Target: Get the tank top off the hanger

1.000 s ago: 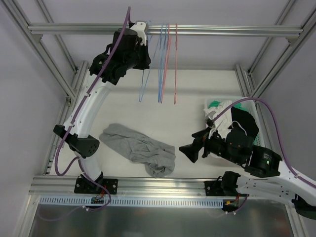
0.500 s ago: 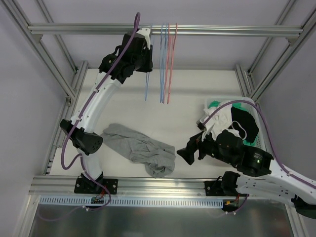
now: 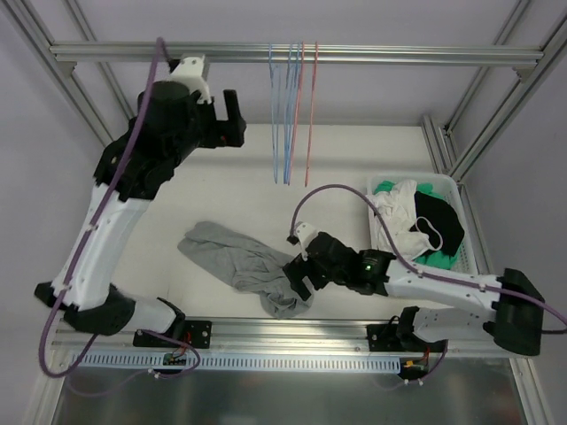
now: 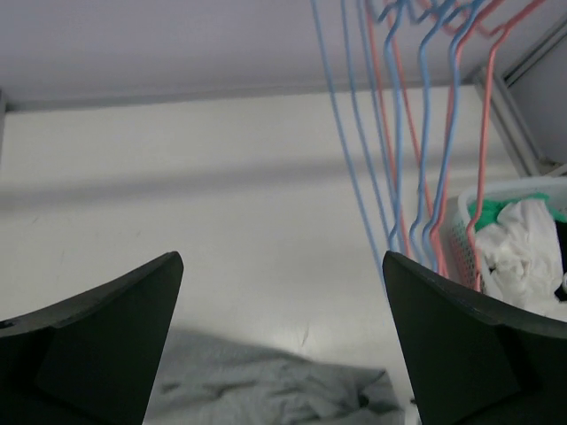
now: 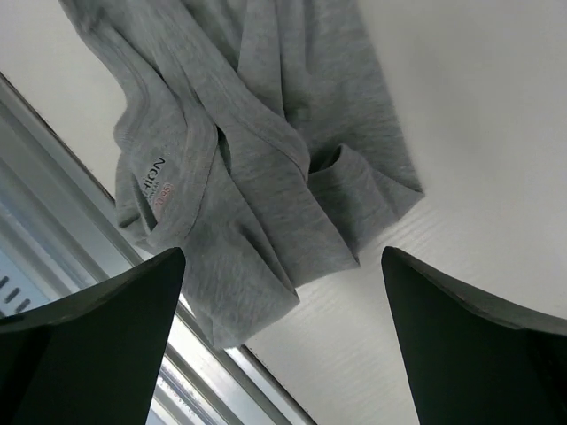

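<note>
The grey tank top (image 3: 244,264) lies crumpled on the white table, off any hanger; it also shows in the left wrist view (image 4: 266,391) and the right wrist view (image 5: 257,168). Several bare blue and pink wire hangers (image 3: 289,115) (image 4: 403,133) dangle from the top rail. My left gripper (image 3: 236,119) (image 4: 283,341) is raised just left of the hangers, open and holding nothing. My right gripper (image 3: 294,279) (image 5: 283,341) hovers low over the tank top's right end near the table's front edge, open and holding nothing.
A white basket (image 3: 461,190) (image 4: 462,235) with white, green and black clothes stands at the right. The aluminium front rail (image 3: 292,329) (image 5: 80,257) runs right beside the tank top. Frame posts line both sides of the table.
My left gripper opened, let go of the blue hanger and drew back to the left. My right arm stretched left from the basket to above the tank top.
</note>
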`<state>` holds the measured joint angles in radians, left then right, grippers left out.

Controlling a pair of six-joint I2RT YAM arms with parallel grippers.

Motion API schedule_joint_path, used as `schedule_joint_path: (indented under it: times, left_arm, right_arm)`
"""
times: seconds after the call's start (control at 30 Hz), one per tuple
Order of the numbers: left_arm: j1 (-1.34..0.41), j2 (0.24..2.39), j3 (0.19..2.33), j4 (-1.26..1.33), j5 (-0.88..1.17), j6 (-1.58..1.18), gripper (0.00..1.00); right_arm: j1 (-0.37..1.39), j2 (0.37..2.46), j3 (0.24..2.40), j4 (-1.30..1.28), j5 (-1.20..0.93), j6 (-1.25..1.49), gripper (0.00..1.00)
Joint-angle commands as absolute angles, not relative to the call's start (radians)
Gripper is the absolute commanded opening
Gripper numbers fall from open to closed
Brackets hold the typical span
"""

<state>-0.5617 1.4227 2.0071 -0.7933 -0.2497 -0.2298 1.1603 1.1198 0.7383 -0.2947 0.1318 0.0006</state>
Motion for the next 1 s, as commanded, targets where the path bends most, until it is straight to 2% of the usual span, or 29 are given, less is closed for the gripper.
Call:
schedule_joint_path:
  times: [0.0, 0.1, 0.27, 0.3, 0.37, 0.4, 0.43, 0.73, 0.97]
  left_arm:
    - [-0.56, 1.212, 1.791, -0.804, -0.391, -0.268, 0.99]
    - [-0.56, 1.016, 1.59, -0.805, -0.468, -0.307, 0.99]
    - [-0.558, 0.763, 1.389, -0.807, -0.497, -0.316, 0.99]
    - [-0.558, 0.737, 1.34, -0.807, -0.492, -0.311, 0.99]
    - [-0.56, 0.668, 1.29, -0.805, -0.489, -0.293, 0.99]
    - [-0.558, 0.641, 1.264, -0.805, -0.486, -0.285, 0.99]
    - [-0.56, 0.62, 1.208, -0.802, -0.506, -0.279, 0.99]
    - [-0.558, 0.324, 0.898, -0.759, -0.736, -0.347, 0.99]
    - [-0.558, 0.22, 0.862, -0.755, -0.761, -0.368, 0.99]
  right_arm:
    - [1.166, 1.276, 0.797, -0.206, 0.046, -0.025, 0.99]
    - [1.177, 1.446, 0.84, -0.195, 0.019, -0.017, 0.99]
    - [1.198, 1.618, 0.94, -0.175, -0.041, -0.003, 1.0]
    - [1.2, 1.637, 0.951, -0.17, -0.043, -0.003, 0.9]
    - [1.2, 1.663, 0.977, -0.16, -0.035, -0.003, 0.52]
    - [1.201, 1.658, 0.982, -0.149, -0.032, -0.003, 0.3]
    - [1.201, 1.634, 0.983, -0.141, -0.025, -0.003, 0.01]
    - [1.23, 1.583, 1.094, -0.089, -0.043, -0.045, 0.0]
    - [1.233, 1.272, 1.072, -0.135, 0.156, -0.003, 0.0]
